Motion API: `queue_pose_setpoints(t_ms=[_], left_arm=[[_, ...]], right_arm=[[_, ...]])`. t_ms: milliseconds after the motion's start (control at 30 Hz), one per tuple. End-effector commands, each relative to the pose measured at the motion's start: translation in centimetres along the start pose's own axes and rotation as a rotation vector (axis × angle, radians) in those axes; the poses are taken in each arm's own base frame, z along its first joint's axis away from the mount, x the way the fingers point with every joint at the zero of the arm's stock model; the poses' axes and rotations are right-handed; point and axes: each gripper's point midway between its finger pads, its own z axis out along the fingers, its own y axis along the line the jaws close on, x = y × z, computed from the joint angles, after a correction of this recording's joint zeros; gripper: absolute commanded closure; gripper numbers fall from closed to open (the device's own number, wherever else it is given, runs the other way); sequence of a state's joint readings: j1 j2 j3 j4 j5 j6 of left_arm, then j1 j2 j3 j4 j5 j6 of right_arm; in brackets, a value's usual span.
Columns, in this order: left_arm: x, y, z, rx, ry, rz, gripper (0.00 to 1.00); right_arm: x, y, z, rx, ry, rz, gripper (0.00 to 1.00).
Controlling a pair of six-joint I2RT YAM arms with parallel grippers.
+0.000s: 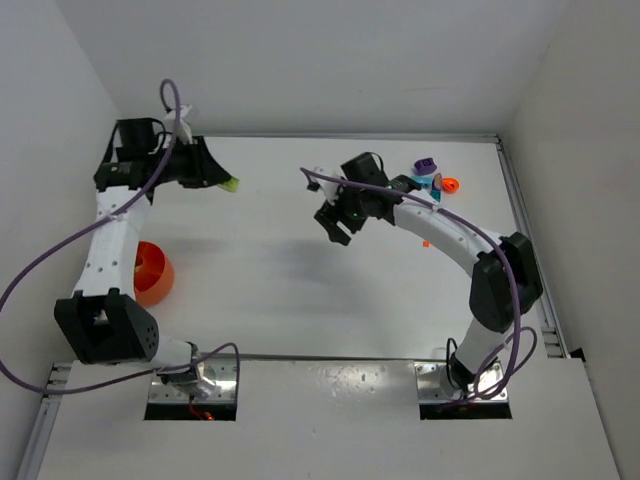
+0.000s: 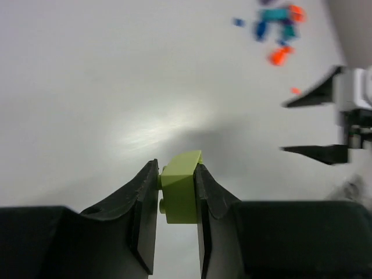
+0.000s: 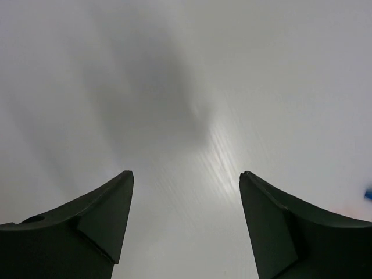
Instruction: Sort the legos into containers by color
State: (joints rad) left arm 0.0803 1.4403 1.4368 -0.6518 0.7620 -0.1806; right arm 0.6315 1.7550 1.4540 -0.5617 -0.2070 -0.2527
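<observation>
Left gripper (image 2: pixel 177 168) pinched a lime lego (image 2: pixel 180 195); right gripper (image 3: pixel 186 177) hung spread, empty. Most legos (image 1: pixel 436 181) lay unsorted, far right.

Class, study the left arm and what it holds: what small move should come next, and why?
Probably carry the lime-green lego toward the orange bowl, the only container in view. The left fingers are shut on it, so the pick looks done; whether that bowl suits green, I cannot tell.
</observation>
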Motion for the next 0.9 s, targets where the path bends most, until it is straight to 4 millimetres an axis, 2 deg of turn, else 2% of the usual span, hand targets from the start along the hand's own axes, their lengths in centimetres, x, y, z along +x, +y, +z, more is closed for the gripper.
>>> queue_pose_setpoints(t_ms=[0,67,100,167,200,300,333,367,433,500,600,733,867], left_arm=[[-0.2,5.7,-6.8,-0.416,0.022,0.147,1.0],[0.7,8.6,-9.9,-0.594,0.058,0.136,1.0],[1.3,10.4,-12.4,-0.751,0.075,0.122,1.0],[2.5,12.5,-15.4,-0.918,0.127,0.087,1.0],[4.1,13.5,-17.4,-1.029,0.197,0.056,1.0],[6.4,14.4,-20.1,-1.154,0.296,0.012,1.0],[6.5,14.1,-20.6,-1.171,0.288,0.016,1.0],[6.9,14.3,-20.6,-1.182,0.297,0.004,1.0],[8.0,14.2,-21.0,-1.203,0.308,-0.012,1.0],[8.4,14.5,-21.1,-1.213,0.294,-0.027,1.0],[10.0,15.6,-21.5,-1.244,0.312,-0.062,1.0],[11.5,16.7,-20.4,-1.209,0.309,-0.1,1.0],[12.0,17.8,-19.9,-1.208,0.285,-0.112,1.0]], right_arm=[[3.3,-1.9,-1.9,0.079,0.044,0.085,0.26],[6.1,-2.8,-1.4,0.078,0.119,0.172,0.26],[7.6,-4.0,-1.6,0.093,0.148,0.226,0.25],[8.7,-5.0,-1.6,0.081,0.18,0.283,0.25],[9.7,-5.6,-1.3,0.062,0.197,0.323,0.25],[10.2,-6.4,-1.4,0.02,0.208,0.338,0.22],[11.1,-6.5,-0.6,-0.004,0.239,0.366,0.22],[10.2,-7.2,-0.5,-0.019,0.221,0.374,0.21],[10.7,-7.1,-0.1,-0.06,0.257,0.406,0.2],[10.5,-8.3,0.5,-0.082,0.244,0.427,0.18],[9.3,-9.1,0.9,-0.094,0.234,0.417,0.16],[8.8,-9.7,1.3,-0.095,0.235,0.418,0.15],[8.9,-10.1,1.0,-0.09,0.232,0.416,0.15]])
